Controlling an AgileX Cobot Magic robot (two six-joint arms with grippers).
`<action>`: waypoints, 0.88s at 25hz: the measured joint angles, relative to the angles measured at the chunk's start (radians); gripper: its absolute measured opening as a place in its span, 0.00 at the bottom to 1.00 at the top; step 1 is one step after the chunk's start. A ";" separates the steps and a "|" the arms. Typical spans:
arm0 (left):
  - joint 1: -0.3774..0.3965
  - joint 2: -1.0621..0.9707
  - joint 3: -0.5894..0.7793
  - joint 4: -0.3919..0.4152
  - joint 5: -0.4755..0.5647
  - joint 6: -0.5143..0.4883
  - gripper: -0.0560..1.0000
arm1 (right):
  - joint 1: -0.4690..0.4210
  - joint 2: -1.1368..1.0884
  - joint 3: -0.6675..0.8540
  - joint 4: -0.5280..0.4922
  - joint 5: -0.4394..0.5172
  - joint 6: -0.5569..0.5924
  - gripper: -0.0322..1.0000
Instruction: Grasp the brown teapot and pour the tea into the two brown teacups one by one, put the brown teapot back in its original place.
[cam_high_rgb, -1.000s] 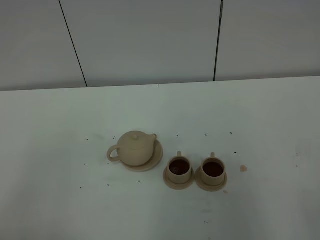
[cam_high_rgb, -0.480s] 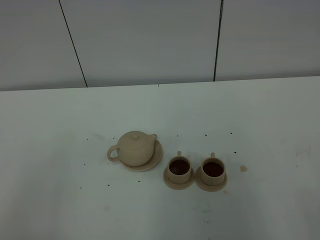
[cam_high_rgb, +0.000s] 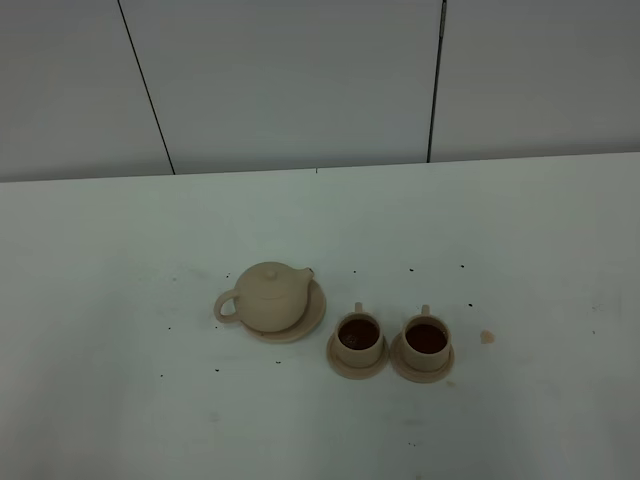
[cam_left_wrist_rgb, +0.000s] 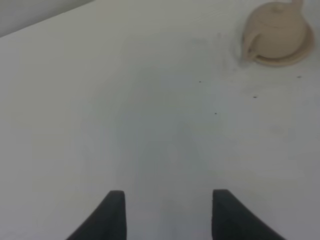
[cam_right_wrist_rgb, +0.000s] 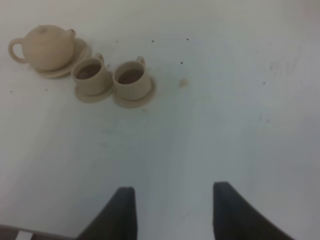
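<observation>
The right gripper (cam_right_wrist_rgb: 170, 210) is seen with jaws parted above the white table (cam_right_wrist_rgb: 225, 125), nothing between them. Well apart, the brown teapot (cam_right_wrist_rgb: 46, 47) is seated on its saucer (cam_right_wrist_rgb: 80, 55), beside two filled teacups (cam_right_wrist_rgb: 91, 75) (cam_right_wrist_rgb: 131, 78).

Only the fingertips of the machine show here, nothing more. On the left gripper (cam_left_wrist_rgb: 167, 215) we see two dark, near-black fingers (cam_left_wrist_rgb: 111, 217), each a flat tapering blade, wider at its base and narrowing to a blunt, squared tip, with a matte finish. The right gripper (cam_right_wrist_rgb: 172, 210) looks the same: a pair of dark charcoal fingers (cam_right_wrist_rgb: 119, 215), smooth, plain and matte, again broad below and slimmer at the tip. No screws, cables or markings can be made out on either pair; the edges are soft and slightly blurred.
</observation>
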 joint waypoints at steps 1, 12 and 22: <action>0.000 -0.009 0.001 0.007 0.002 -0.013 0.49 | 0.000 0.000 0.000 0.000 0.000 0.000 0.37; 0.075 -0.248 0.110 0.057 0.028 -0.144 0.44 | 0.000 0.000 0.000 0.000 0.000 0.000 0.37; 0.435 -0.383 0.118 0.008 0.039 0.012 0.44 | 0.000 0.000 0.000 0.000 0.000 0.000 0.37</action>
